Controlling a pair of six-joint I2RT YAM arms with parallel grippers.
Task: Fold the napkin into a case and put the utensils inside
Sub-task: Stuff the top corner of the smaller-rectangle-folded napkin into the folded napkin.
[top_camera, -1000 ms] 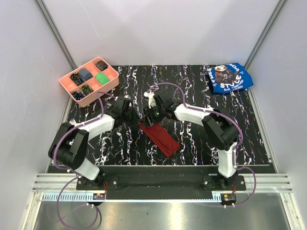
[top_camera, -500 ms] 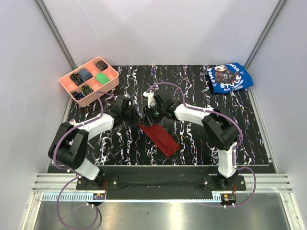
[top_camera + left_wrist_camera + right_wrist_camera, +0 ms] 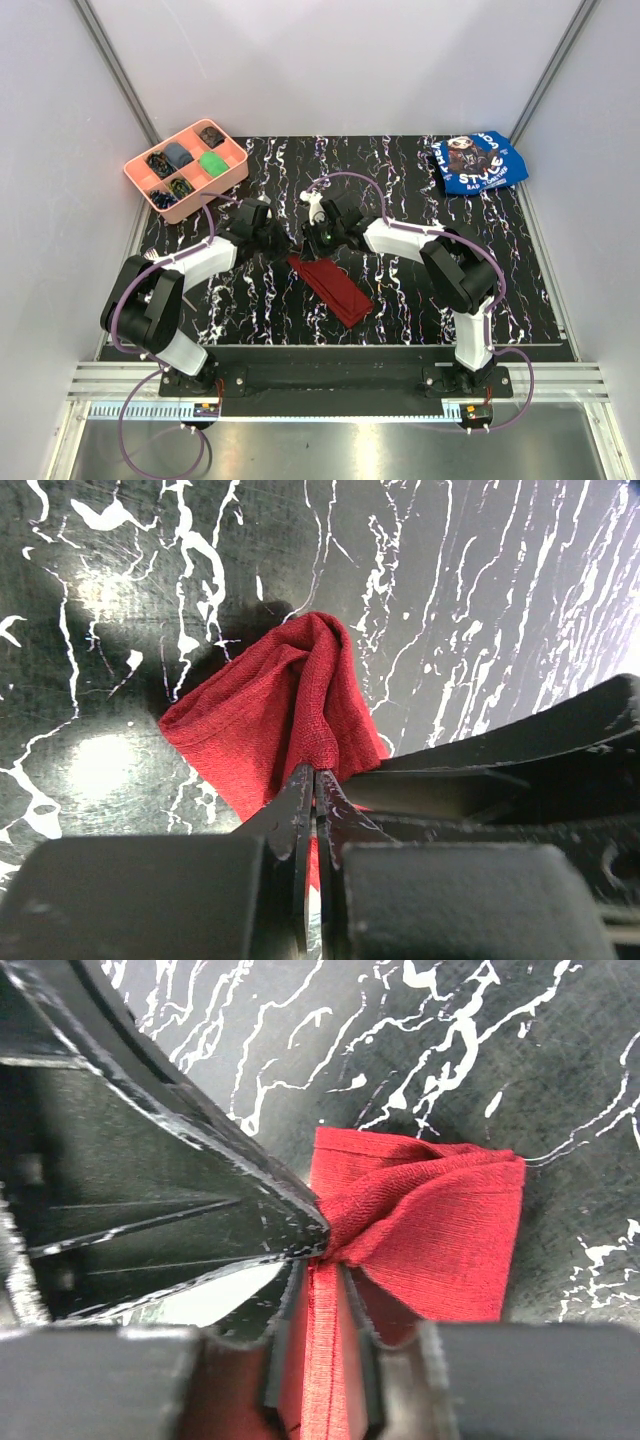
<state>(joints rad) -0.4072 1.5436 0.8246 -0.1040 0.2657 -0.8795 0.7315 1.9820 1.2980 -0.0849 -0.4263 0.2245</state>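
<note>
Napkin (image 3: 332,287) lies as narrow folded strip on table (image 3: 430,300); left gripper (image 3: 313,772), right gripper (image 3: 320,1275) both pinch its far end. Folding looks unfinished; cutlery partly in view by left arm, insertion not yet done.

Top view: bright, even, diffuse overhead light; white walls (image 3: 320,60) near washed out; faint soft shadows beside napkin (image 3: 331,286). Left wrist view: two glare patches on glossy tabletop (image 3: 95,765) left of napkin, dark shadow behind it. Both wrist views: black foreground below napkin blurred, weave sharp.
</note>
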